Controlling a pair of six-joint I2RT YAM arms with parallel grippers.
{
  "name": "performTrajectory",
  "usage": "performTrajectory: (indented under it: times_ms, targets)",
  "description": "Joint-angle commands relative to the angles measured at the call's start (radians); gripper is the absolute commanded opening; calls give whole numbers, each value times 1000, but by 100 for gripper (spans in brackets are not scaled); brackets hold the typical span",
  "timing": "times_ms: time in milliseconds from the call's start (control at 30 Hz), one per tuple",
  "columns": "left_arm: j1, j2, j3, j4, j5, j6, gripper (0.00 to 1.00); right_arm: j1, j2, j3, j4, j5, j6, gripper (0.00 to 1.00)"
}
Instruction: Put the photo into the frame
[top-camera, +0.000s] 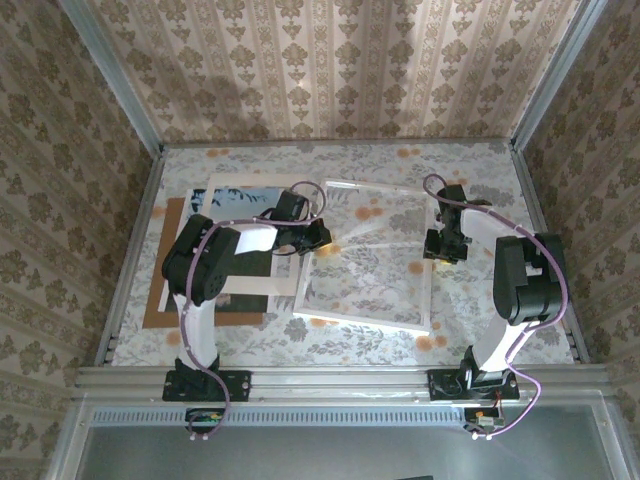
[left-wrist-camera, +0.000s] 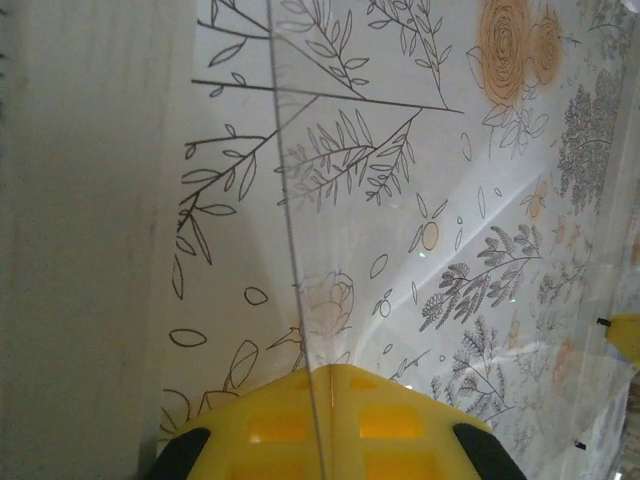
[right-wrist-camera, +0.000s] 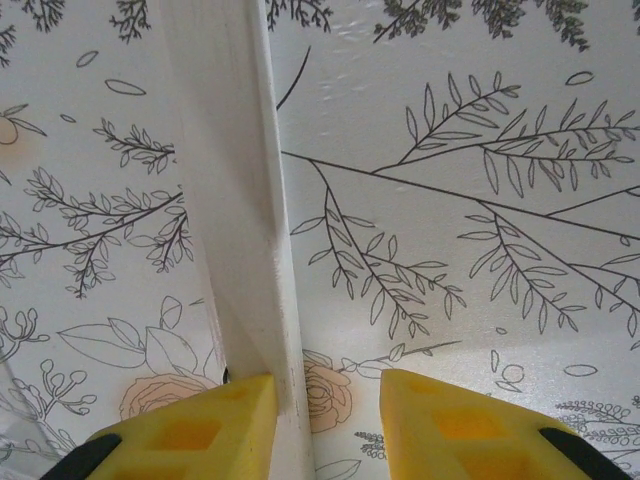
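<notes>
The white frame (top-camera: 365, 320) lies in the middle of the table. Its clear pane (top-camera: 380, 215) is tilted up on the left. My left gripper (top-camera: 325, 237) is shut on that pane's thin edge, which runs between the yellow fingers (left-wrist-camera: 400, 420) in the left wrist view. My right gripper (top-camera: 441, 250) is at the frame's right side, open. In the right wrist view the white frame edge (right-wrist-camera: 235, 200) stands between the fingers, against the left finger (right-wrist-camera: 215, 415) and apart from the other. The photo (top-camera: 243, 195) lies at the left, mostly hidden under my left arm.
A white cardboard mat (top-camera: 265, 286) and a brown board (top-camera: 160, 305) lie at the left under the left arm. Patterned walls close in the table at the back and on both sides. The flowered tablecloth (top-camera: 470, 170) shows to the right of the frame.
</notes>
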Motion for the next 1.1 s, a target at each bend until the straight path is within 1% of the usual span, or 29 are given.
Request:
performTrajectory:
  times_ms: [0,167,333,500,667,800,1067]
  targets:
    - [-9,-34,-30,42,46,-62,0,-11,17,-29,40,37,10,35]
    - [-9,-45,-49,88,71,-104,0,-13,22,-33,42,30,13,35]
    - [-8,-64,-60,89,74,-105,7,-20,5,-32,45,32,14,35]
    - [-7,-83,-66,86,73,-98,10,-22,-6,-30,48,29,17,35]
    - [-6,-95,-66,71,70,-84,11,-22,-14,-34,53,24,18,35]
    - [-6,-103,-67,50,73,-71,16,-22,-14,-36,52,22,18,35]
    - [12,-118,-62,-1,92,-28,29,-22,-9,-38,54,22,14,34]
